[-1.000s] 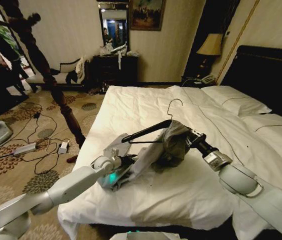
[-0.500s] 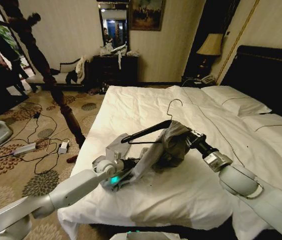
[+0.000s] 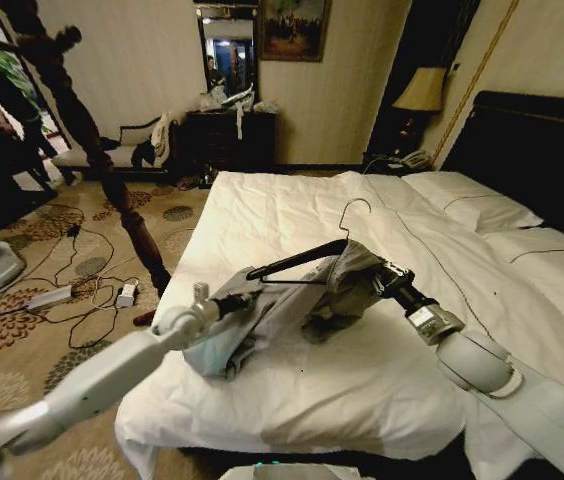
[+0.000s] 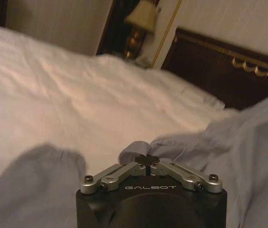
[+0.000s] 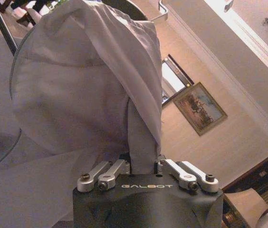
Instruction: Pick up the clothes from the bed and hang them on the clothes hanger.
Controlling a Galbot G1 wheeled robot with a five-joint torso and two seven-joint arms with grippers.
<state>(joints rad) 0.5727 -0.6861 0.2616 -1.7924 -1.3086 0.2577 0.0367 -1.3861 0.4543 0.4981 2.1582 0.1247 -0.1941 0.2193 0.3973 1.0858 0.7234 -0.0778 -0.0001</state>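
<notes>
1. Grey and wrinkled, the clothes hang in a band above the white duvet of the bed, stretched between our two grippers near the bed's foot-side half.
2. From the head view, our left gripper sits at about 9 o'clock from the middle of the garment, at the upper edge of the garment's left part.
3. In the left wrist view its fingers are pressed together on a small fold of the grey fabric, with more cloth hanging on both sides of the gripper.
4. Our right gripper sits at about 3 o'clock from the bunched upper part of the garment, reaching in from the headboard side.
5. In the right wrist view that gripper pinches a strip of the cloth, which rises from between the fingers and drapes over something rounded; we cannot tell whether the hanger itself is also caught in the grip.
6. The clothes hanger lies at about 11 o'clock from the bunched fabric: its black arm slants down toward our left gripper and its wire hook stands up at 12 o'clock.
7. One hanger shoulder is buried in the grey fabric next to the right gripper; the other arm shows bare above the stretched cloth.
</notes>
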